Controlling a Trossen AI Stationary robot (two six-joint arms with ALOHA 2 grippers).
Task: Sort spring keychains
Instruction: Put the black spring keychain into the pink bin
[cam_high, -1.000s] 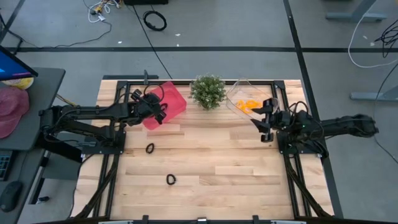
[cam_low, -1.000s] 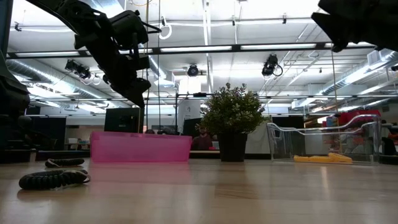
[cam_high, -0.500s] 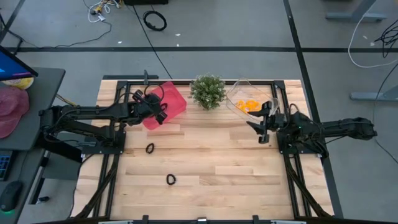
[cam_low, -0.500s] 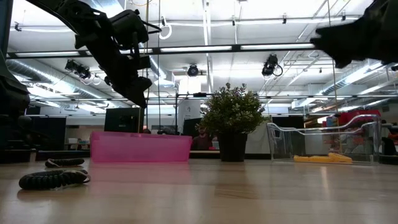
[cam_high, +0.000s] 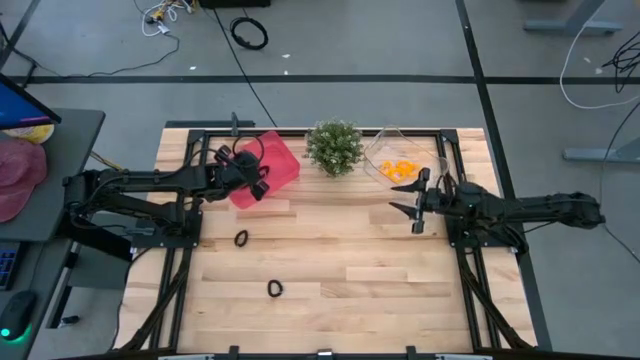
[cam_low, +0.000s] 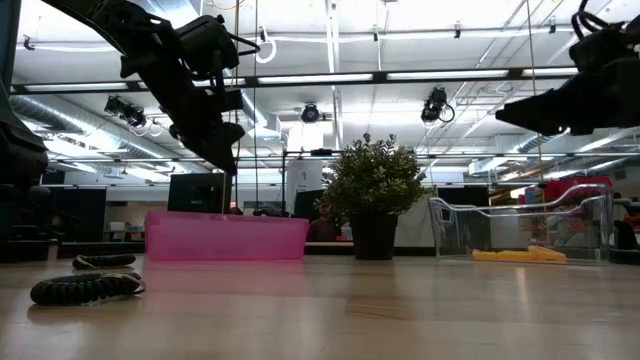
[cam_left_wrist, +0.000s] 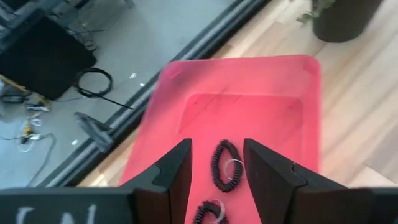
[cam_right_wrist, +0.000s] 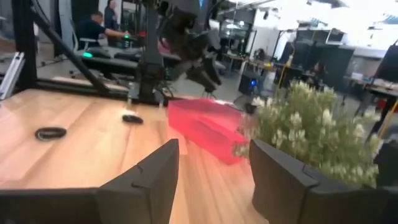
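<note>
My left gripper (cam_high: 257, 182) hangs open above the pink bin (cam_high: 268, 168); the left wrist view shows two black spring keychains (cam_left_wrist: 225, 165) lying on the bin's floor below the open fingers. Two more black keychains (cam_high: 241, 238) (cam_high: 275, 289) lie flat on the wooden table. Orange keychains (cam_high: 400, 170) sit in the clear bin (cam_high: 385, 150). My right gripper (cam_high: 408, 210) is open and empty in the air, just on the near side of the clear bin, pointing toward the table's left side.
A potted plant (cam_high: 334, 147) stands between the pink bin and the clear bin at the table's far edge. The two loose black keychains (cam_right_wrist: 50, 132) (cam_right_wrist: 130, 118) lie on bare wood toward the left and middle. Black frame rails run along both table sides.
My right gripper has drawn back from the clear bin toward the table's middle, has come down somewhat and has tipped toward level. The left arm has kept still over the pink bin.
</note>
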